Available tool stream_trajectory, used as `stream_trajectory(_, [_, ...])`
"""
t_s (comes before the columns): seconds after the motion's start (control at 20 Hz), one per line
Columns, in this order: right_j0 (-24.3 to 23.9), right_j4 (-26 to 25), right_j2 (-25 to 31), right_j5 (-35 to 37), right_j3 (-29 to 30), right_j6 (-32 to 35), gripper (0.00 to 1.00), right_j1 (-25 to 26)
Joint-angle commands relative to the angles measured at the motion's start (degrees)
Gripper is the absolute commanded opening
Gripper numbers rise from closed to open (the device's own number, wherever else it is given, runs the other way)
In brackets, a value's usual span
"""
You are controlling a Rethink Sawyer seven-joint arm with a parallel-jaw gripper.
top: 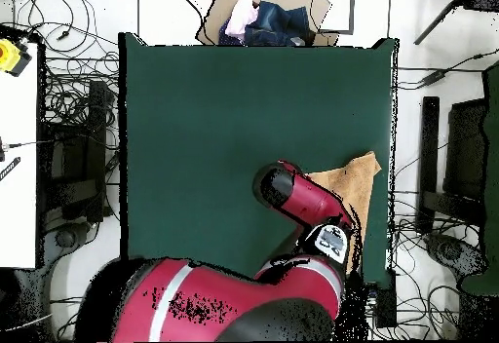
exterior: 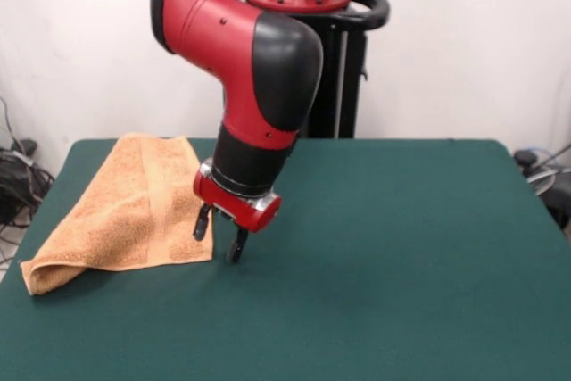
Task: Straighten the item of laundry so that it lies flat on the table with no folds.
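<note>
A red and black robot arm (exterior: 259, 78) comes down from the top of the front view, bends at a rounded black elbow, and angles its wrist downward and slightly toward the left of the picture; at its end the claw (exterior: 220, 236) hangs low over the dark green counter (exterior: 401, 256), its two short black fingers (exterior: 237, 245) spread wide apart with nothing between them; the fingertips sit just beside the right-hand hem of the orange-tan towel (exterior: 134, 211), and whether they touch the cloth or the counter cannot be told; the towel lies at the left side of the counter in the front view, reaching from near the far edge to near the left edge; it is not flat, since its near left corner is doubled over into a thick fold and a lengthwise crease runs down its middle; seen from overhead, the arm (top: 302, 198) covers much of the towel (top: 359, 178), which shows only as a tan patch near the right edge of the counter (top: 214, 115); beyond the far edge of the counter in that view sits a cardboard box (top: 268, 18) holding bundled fabrics.
</note>
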Motion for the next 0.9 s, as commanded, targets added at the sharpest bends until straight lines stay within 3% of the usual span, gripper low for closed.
stream_trajectory(0.05, [-0.6,-3.2,10.2,-3.2,5.2,8.7,1.00,1.1])
stream_trajectory(0.9, [0.0,-4.6,6.0,-4.4,4.1,9.5,1.00,3.6])
